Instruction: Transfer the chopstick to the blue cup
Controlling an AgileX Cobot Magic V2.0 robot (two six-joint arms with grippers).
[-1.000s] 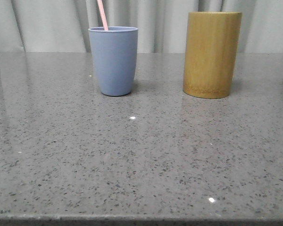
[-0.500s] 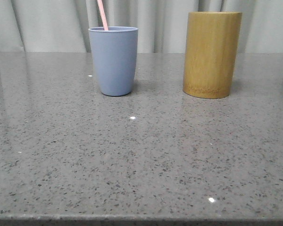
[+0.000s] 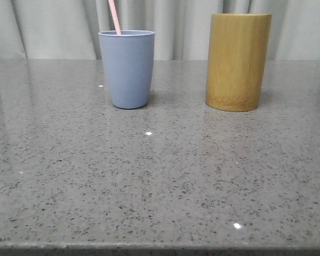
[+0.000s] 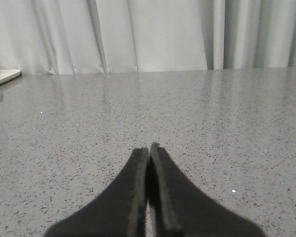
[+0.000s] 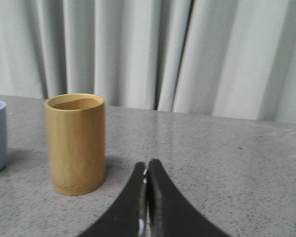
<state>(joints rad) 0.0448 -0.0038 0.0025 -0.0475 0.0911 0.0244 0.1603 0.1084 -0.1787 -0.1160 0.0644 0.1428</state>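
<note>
Nothing on the bench (image 3: pixel 160 181) has really moved since 1 s ago, apart from a slight leftward shift of both vessels. 1 pink chopstick (image 3: pixel 114 17) stands in the blue cup (image 3: pixel 127 69), left of the bamboo holder (image 3: pixel 238 62). Left pincer (image 4: pixel 149 148) and right pincer (image 5: pixel 147 170) are each pressed together, empty.

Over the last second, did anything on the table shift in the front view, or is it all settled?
Almost nothing. The blue cup and the bamboo holder both sit a hair further left in the picture than before, by the same small amount, which suggests a slight camera shift, not a push. The chopstick leans in the cup as before. No arm enters the front view, and both grippers' fingers are pressed shut, holding nothing.
</note>
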